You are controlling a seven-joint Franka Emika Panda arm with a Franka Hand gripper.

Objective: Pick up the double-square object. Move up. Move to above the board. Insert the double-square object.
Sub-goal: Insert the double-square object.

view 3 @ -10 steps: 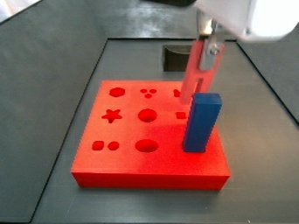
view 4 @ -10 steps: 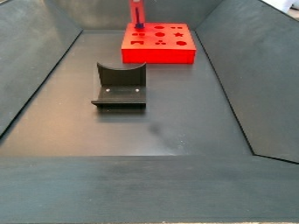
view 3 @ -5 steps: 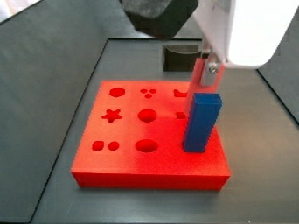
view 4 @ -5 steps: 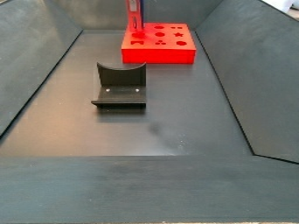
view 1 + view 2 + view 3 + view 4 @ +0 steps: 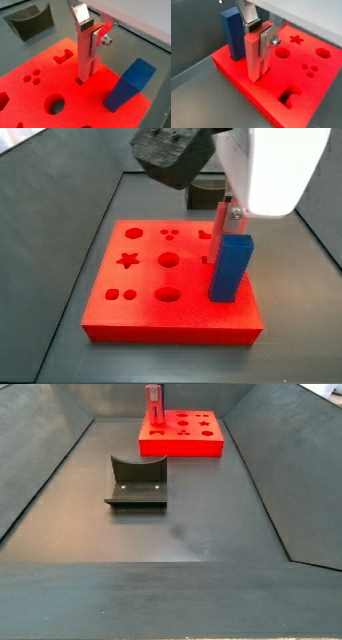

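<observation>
The double-square object (image 5: 87, 57) is a slim red upright peg held between the fingers of my gripper (image 5: 91, 31). The gripper is shut on the peg's upper part in both wrist views (image 5: 258, 36). The peg's lower end stands in or at a hole in the board (image 5: 40, 95), a flat red slab with star, circle and square cut-outs (image 5: 314, 55). In a side view the gripper (image 5: 230, 218) is low over the board's (image 5: 147, 278) far right part, just behind the blue block. In a side view the peg (image 5: 154, 398) stands upright at the board's (image 5: 183, 439) left side.
A tall blue block (image 5: 230, 268) stands upright in the board right beside the peg (image 5: 130, 85). The dark grey fixture (image 5: 136, 481) stands on the floor some way from the board (image 5: 30, 20). Sloped dark walls ring the floor.
The gripper has moved down with the peg in it. The peg's lower end has gone down to the board beside the blue block.
</observation>
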